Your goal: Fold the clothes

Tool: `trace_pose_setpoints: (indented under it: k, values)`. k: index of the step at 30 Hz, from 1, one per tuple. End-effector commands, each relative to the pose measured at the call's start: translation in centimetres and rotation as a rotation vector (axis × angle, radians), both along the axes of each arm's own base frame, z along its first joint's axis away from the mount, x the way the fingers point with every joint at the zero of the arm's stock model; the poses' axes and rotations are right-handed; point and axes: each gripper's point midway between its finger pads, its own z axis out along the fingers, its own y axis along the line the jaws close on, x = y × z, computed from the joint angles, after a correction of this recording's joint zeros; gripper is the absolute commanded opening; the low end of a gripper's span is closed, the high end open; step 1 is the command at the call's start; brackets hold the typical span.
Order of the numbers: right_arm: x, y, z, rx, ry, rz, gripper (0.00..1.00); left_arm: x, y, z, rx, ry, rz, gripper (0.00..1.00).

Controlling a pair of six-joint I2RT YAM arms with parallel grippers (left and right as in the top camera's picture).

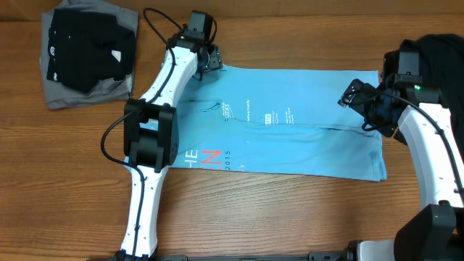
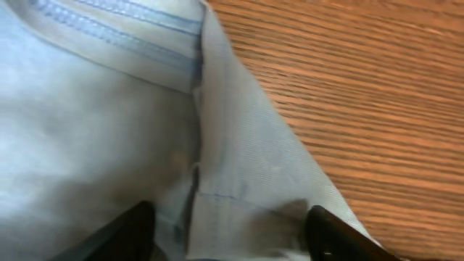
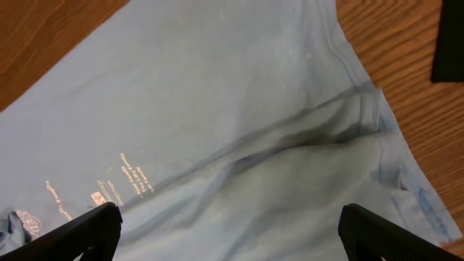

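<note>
The clothes in play are a light-blue T-shirt (image 1: pixel 290 138) with white and pink-red lettering, lying flat and folded lengthwise across the middle of the table. My left gripper (image 1: pixel 212 59) is down at the shirt's far left corner. In the left wrist view its jaws (image 2: pixel 230 212) stand apart over a hemmed corner flap of the blue fabric (image 2: pixel 239 167), with bare wood to the right. My right gripper (image 1: pixel 355 94) hangs open above the shirt's right end. In the right wrist view its fingers (image 3: pixel 228 214) are spread wide over creased blue cloth (image 3: pixel 217 109), holding nothing.
A stack of black and grey garments (image 1: pixel 87 54) sits at the far left corner of the wooden table (image 1: pixel 290 217). Another black garment (image 1: pixel 442 47) lies at the far right behind my right arm and shows as a dark edge (image 3: pixel 451 43) in the right wrist view.
</note>
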Motion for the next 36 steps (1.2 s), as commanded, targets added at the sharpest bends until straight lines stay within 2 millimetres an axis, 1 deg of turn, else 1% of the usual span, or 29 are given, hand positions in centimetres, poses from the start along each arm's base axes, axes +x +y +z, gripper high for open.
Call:
trace_pose_setpoints:
  k: [1, 3, 5, 7, 10, 11, 12, 14, 15, 19, 21, 23, 25, 26, 28, 31, 35, 36]
  values:
    - [0.7, -0.3, 0.4, -0.009, -0.024, -0.028, 1.0, 0.7, 0.9, 0.3, 0.005, -0.017, 0.018, 0.57]
    - [0.9, -0.3, 0.5, -0.01, -0.033, -0.028, 0.99, 0.7, 1.0, 0.3, 0.005, -0.017, 0.021, 0.49]
    - [1.2, -0.4, 0.7, -0.011, -0.049, -0.029, 0.96, 0.7, 1.1, 0.3, 0.006, -0.018, 0.023, 0.36]
    - [1.6, -0.4, 0.8, -0.012, -0.067, -0.032, 0.91, 0.7, 1.2, 0.3, 0.009, -0.018, 0.024, 0.32]
    - [2.8, -0.8, 1.5, -0.017, -0.123, -0.037, 0.89, 0.8, 1.3, 0.3, 0.008, -0.018, 0.026, 0.29]
    - [3.3, -1.0, 1.7, -0.021, -0.146, -0.039, 0.84, 0.8, 1.3, 0.3, 0.008, -0.018, 0.026, 0.26]
    - [3.9, -1.4, 2.1, -0.027, -0.177, -0.042, 0.8, 0.8, 1.3, 0.3, 0.008, -0.018, 0.026, 0.19]
    - [4.6, -2.4, 2.6, -0.034, -0.212, -0.063, 0.78, 0.7, 1.3, 0.3, 0.008, -0.016, 0.027, 0.07]
    - [4.9, -3.0, 2.8, -0.035, -0.229, -0.077, 0.78, 0.7, 1.4, 0.3, 0.009, -0.015, 0.027, 0.04]
    - [6.2, -6.0, 3.2, -0.05, -0.289, -0.138, 0.77, 0.8, 1.5, 0.3, 0.008, -0.018, 0.03, 0.04]
    - [6.9, -7.2, 3.0, -0.067, -0.305, -0.133, 0.75, 0.8, 1.5, 0.3, 0.008, -0.018, 0.03, 0.04]
    - [7.9, -8.0, 2.5, -0.088, -0.309, -0.113, 0.76, 0.8, 1.5, 0.3, 0.009, -0.016, 0.03, 0.04]
    - [9.4, -8.5, 1.3, -0.103, -0.295, -0.086, 0.77, 0.7, 1.5, 0.3, 0.009, -0.012, 0.029, 0.04]
    - [10.2, -8.7, 0.6, -0.105, -0.282, -0.077, 0.77, 0.6, 1.5, 0.2, 0.01, -0.01, 0.029, 0.04]
    - [11.8, -9.2, -0.9, -0.112, -0.253, -0.052, 0.8, 0.5, 1.6, 0.2, 0.011, -0.006, 0.029, 0.04]
    - [14.1, -9.8, -3.4, -0.125, -0.19, -0.011, 0.8, 0.3, 1.6, 0.1, 0.014, 0.003, 0.028, 0.04]
    - [15.8, -10.9, -6.0, -0.168, -0.107, -0.001, 0.79, 0.0, 1.7, -0.1, 0.018, 0.018, 0.026, 0.04]
    - [16.2, -11.2, -6.9, -0.186, -0.083, 0.002, 0.76, 0.0, 1.7, -0.1, 0.018, 0.02, 0.026, 0.04]
